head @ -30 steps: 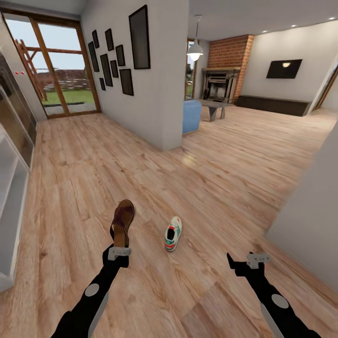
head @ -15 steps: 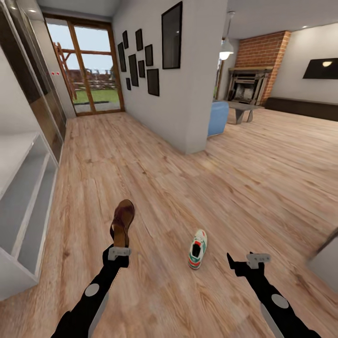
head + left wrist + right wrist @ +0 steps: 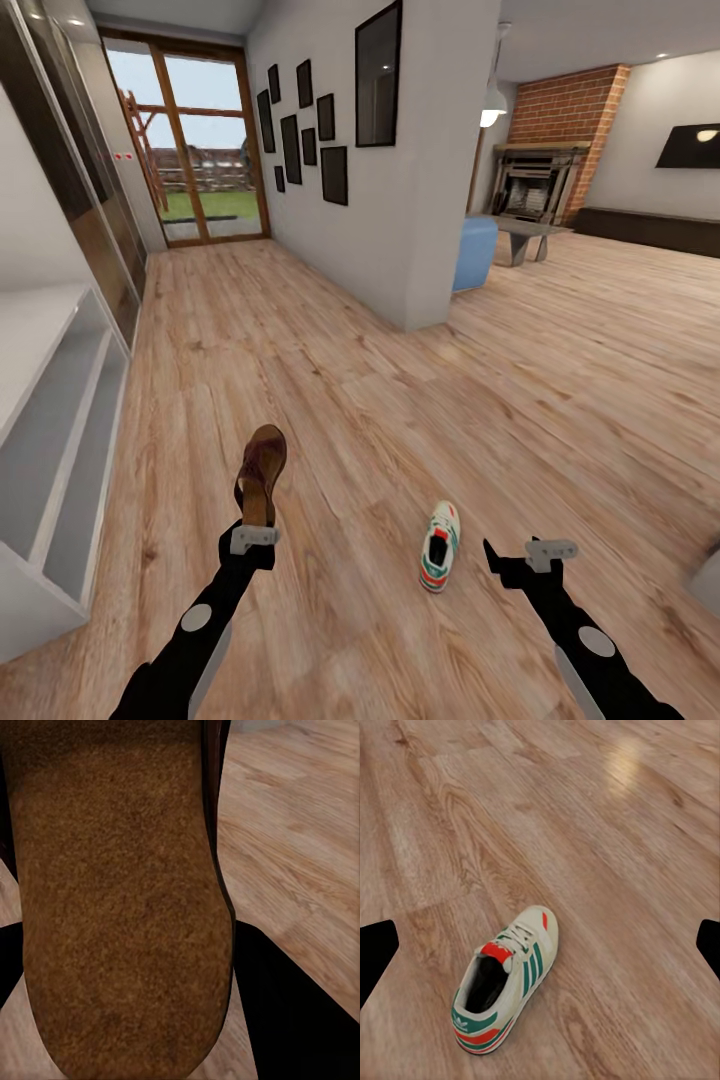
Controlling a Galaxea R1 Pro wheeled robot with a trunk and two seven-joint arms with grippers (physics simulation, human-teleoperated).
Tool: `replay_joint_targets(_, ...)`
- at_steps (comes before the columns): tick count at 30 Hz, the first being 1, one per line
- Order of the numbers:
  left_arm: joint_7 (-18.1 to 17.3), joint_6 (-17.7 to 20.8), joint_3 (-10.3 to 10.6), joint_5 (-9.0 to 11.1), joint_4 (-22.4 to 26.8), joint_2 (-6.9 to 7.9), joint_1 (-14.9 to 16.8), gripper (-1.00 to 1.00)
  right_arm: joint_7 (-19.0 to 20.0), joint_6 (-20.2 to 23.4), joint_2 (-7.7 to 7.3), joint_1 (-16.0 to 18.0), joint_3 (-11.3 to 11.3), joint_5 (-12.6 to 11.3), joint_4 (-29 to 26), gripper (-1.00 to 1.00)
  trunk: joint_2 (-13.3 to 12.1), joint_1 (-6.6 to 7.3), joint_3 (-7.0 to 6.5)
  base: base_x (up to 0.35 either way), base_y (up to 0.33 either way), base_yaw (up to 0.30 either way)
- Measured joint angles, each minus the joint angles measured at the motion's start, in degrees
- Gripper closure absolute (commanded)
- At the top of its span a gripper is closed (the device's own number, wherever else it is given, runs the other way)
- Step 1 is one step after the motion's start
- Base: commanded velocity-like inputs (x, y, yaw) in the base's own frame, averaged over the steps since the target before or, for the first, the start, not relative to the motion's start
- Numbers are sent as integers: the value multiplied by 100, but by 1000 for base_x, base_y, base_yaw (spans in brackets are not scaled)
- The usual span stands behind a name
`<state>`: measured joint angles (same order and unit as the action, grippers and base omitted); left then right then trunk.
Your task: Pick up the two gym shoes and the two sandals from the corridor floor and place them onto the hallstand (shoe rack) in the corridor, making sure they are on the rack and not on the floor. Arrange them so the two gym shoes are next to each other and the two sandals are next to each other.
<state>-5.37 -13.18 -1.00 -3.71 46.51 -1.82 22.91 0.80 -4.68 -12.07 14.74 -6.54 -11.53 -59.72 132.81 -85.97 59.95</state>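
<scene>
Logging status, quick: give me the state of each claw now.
Left claw: shut on the sandal, held off the floor.
Right claw: open, empty, near the gym shoe.

We see a white wall (image 3: 420, 200) hung with dark frames (image 3: 378, 75), a glazed garden door (image 3: 190, 150), and beyond them a brick fireplace (image 3: 545, 150) and blue seat (image 3: 473, 252).

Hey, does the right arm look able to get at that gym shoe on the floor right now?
Probably yes. The right pincer is open and holds nothing, the gym shoe lies on bare corridor floor just beside it, and nothing stands between them; it would need to reach down.
</scene>
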Motion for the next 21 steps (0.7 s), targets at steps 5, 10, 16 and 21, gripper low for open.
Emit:
replay_joint_targets(5, 6, 20, 5, 0, 1, 0, 0, 100, 0, -1, 0, 0, 0, 0, 1, -100, 0, 2, 0, 248, 68, 0)
replay_joint_targets(10, 8, 19, 6, 0, 1, 0, 0, 100, 0, -1, 0, 0, 0, 0, 1, -100, 0, 2, 0, 299, 99, 0)
replay_joint_targets(16, 9, 4, 4, 1, -5, 0, 0, 100, 0, 0, 0, 0, 0, 0, 0, -100, 0, -1, 0, 97, 24, 0)
replay_joint_targets(21, 11, 13, 0, 0, -5, 0, 0, 100, 0, -2, 0, 0, -1, 0, -3, -100, 0, 1, 0, 126, 103, 0)
